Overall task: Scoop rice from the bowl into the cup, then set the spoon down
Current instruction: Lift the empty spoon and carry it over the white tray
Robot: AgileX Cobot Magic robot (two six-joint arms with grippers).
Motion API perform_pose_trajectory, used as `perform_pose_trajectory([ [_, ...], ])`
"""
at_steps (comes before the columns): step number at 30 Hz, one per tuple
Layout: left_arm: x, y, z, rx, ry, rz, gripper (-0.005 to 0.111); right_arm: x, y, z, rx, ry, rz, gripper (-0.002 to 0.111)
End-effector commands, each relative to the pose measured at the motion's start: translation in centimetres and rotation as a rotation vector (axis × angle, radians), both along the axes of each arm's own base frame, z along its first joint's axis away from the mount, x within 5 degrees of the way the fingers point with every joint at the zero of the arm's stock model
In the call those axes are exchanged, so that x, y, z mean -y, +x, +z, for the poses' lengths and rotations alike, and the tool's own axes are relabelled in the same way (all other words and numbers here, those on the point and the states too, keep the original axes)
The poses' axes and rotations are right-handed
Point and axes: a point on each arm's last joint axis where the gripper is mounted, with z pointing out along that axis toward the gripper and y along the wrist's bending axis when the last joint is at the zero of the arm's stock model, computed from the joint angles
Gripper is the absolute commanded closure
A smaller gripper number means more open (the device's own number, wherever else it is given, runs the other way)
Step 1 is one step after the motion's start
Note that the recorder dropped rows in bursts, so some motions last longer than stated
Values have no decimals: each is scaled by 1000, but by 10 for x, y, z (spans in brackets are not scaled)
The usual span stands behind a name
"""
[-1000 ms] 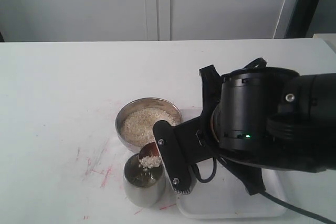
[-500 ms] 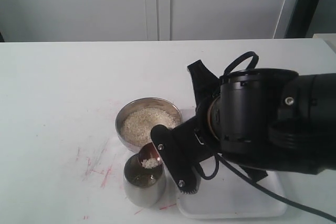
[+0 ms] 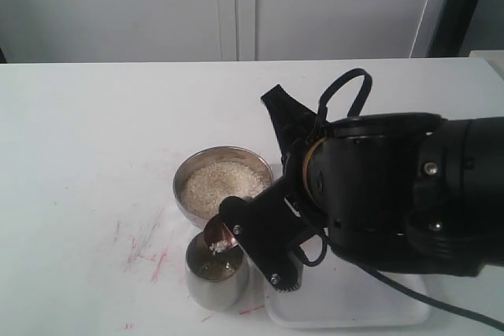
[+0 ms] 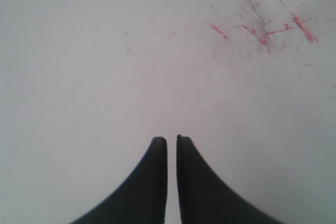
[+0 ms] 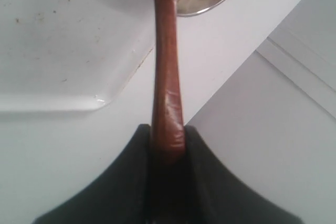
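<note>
The right gripper [image 5: 168,132] pinches the handle of the spoon [image 5: 166,51] between its jaws. The spoon head tilts over the cup [image 3: 213,285], a few grains at its lip. The bowl [image 3: 179,194], holding rice [image 3: 214,185], stands just beyond the cup on the far side. The left gripper [image 4: 171,141] hangs over the table [image 4: 79,51], its jaws nearly pressed together with nothing between them.

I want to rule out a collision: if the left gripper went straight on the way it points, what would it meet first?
Probably only the bare white table. Nothing stands ahead of the left gripper, and the red marks lie off to one side; depth is hard to judge.
</note>
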Motion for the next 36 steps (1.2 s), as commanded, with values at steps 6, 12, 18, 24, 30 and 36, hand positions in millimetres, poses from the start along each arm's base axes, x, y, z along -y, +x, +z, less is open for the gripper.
perform_pose_trajectory([
  [6, 0, -1, -7, -54, -5, -6, 92, -3, -1, -1, 21, -45, 29, 108],
  [12, 0, -1, -7, -54, -5, -6, 92, -6, -2, -1, 42, -46, 30, 108],
  [18, 0, -1, -7, -54, -5, -6, 92, -8, -3, -1, 57, -33, 21, 108],
  [24, 0, -1, -7, -54, -5, -6, 92, -2, -1, 0, 85, 79, -147, 108],
  [30, 0, -1, -7, -54, -5, -6, 92, 20, -9, 7, 190, 135, -519, 108],
  [36, 0, -1, -7, -54, -5, -6, 92, 39, -28, 33, 176, 489, -740, 108],
])
